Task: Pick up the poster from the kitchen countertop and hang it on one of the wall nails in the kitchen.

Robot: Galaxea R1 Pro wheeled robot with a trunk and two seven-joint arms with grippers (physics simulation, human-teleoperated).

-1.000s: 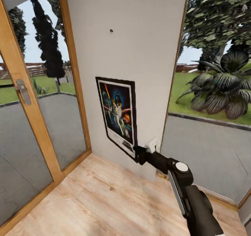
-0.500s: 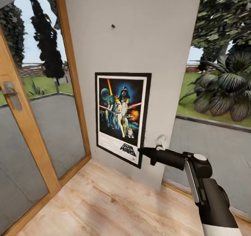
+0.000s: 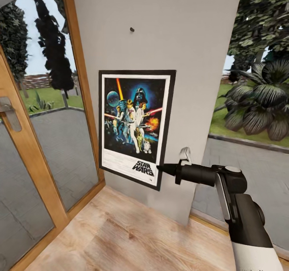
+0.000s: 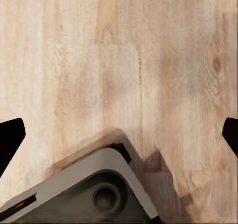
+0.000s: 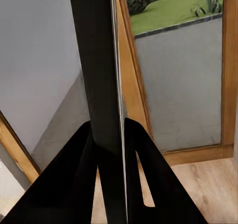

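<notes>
The poster (image 3: 134,126), a Star Wars print in a thin black frame, hangs upright and flat in front of the pale grey wall (image 3: 188,42). My right gripper (image 3: 159,168) is shut on its lower right edge. In the right wrist view the poster (image 5: 94,80) runs edge-on as a dark strip between the two black fingers (image 5: 74,184). A wall nail (image 3: 131,29) sticks out as a small dark dot well above the poster's top edge. My left gripper (image 4: 119,134) is open over the wooden floor, holding nothing. The kitchen countertop is out of view.
A glass door with a wooden frame (image 3: 82,82) and metal handle (image 3: 9,112) stands left of the wall. A white fitting (image 3: 184,154) sits on my right wrist. Light wood floor (image 3: 120,231) lies below, and part of the robot base (image 4: 94,191) shows under my left gripper.
The poster has risen towards the nail, carried by my right gripper. The head camera has also shifted.
</notes>
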